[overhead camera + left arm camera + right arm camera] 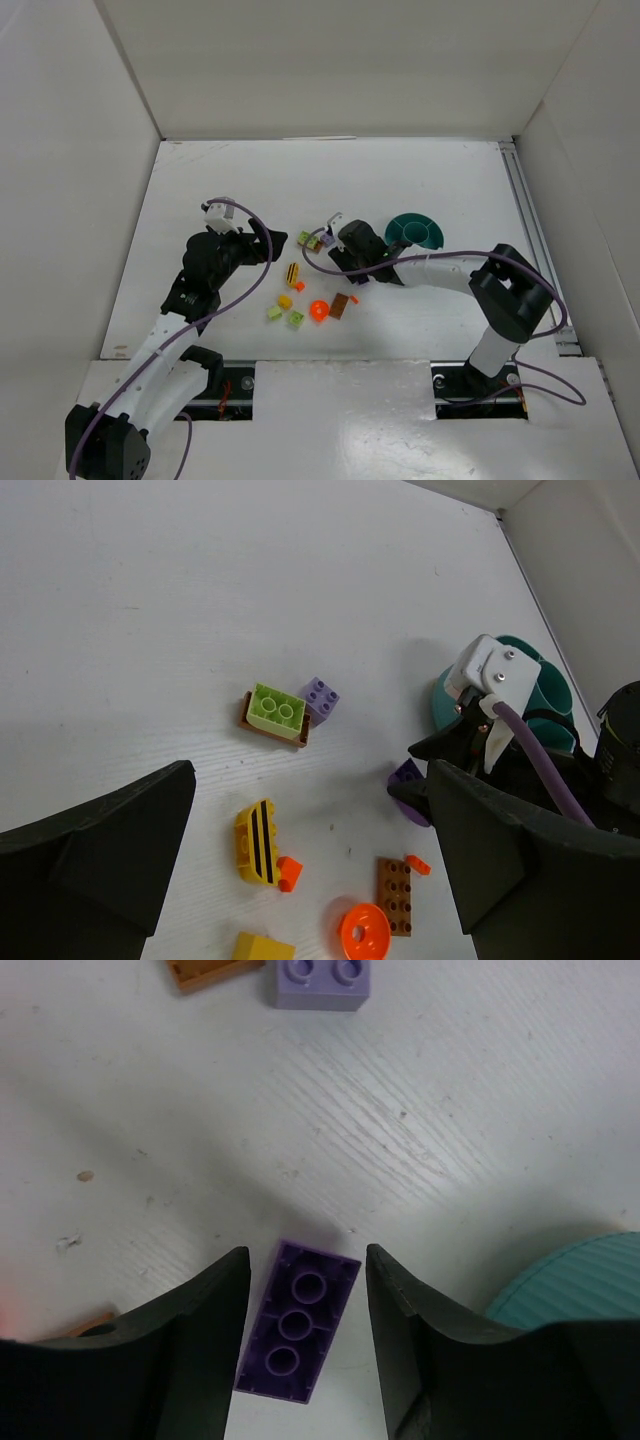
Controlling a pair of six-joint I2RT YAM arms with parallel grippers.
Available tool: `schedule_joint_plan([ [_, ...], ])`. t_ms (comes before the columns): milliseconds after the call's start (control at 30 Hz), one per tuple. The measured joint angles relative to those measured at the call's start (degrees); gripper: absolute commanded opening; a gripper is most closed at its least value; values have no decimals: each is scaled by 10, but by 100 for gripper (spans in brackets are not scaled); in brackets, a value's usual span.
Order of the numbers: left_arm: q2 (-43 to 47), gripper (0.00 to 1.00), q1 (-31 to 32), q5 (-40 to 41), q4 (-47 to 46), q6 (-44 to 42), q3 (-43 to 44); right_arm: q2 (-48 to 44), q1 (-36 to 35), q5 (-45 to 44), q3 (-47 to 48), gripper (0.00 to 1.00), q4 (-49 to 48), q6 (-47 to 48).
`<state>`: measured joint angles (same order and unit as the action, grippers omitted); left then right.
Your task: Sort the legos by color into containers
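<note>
A dark purple lego [298, 1322] lies studs-down on the table between the fingers of my right gripper [305, 1285]. The jaws stand open, with a narrow gap on each side of it. The teal bowl [414, 232] with its containers sits just right of that gripper [345, 266]. A lime brick on a brown plate [275, 712] and a lilac brick [320, 698] lie beyond. My left gripper [310, 810] hangs wide open and holds nothing. Below it lie a striped yellow brick [257, 842], a round orange piece [364, 932] and a brown brick [395, 895].
Two lime bricks [285, 316], a yellow brick [285, 301] and small orange pieces [298, 286] are scattered near the front. White walls enclose the table on three sides. A metal rail [530, 230] runs along the right edge.
</note>
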<state>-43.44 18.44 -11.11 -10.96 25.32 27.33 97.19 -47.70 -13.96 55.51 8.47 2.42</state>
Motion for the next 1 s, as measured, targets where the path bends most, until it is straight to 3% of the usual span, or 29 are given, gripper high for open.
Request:
schedule_joint_plan([
  [167,0,100,0,0,0,0,0,0,0,31,0,52,-2,3],
  [267,0,100,0,2,0,0,0,0,1,42,-2,59,-5,-2],
  [400,0,100,0,3,0,0,0,0,7,48,-16,61,-15,-11],
  [700,-5,100,0,4,1,0,0,-17,16,59,-48,29,-35,-13],
  [867,-6,100,0,2,1,-4,0,-60,16,78,-60,25,-51,19],
  [1000,-6,100,0,-17,0,-9,0,-148,23,97,-72,25,-83,65],
])
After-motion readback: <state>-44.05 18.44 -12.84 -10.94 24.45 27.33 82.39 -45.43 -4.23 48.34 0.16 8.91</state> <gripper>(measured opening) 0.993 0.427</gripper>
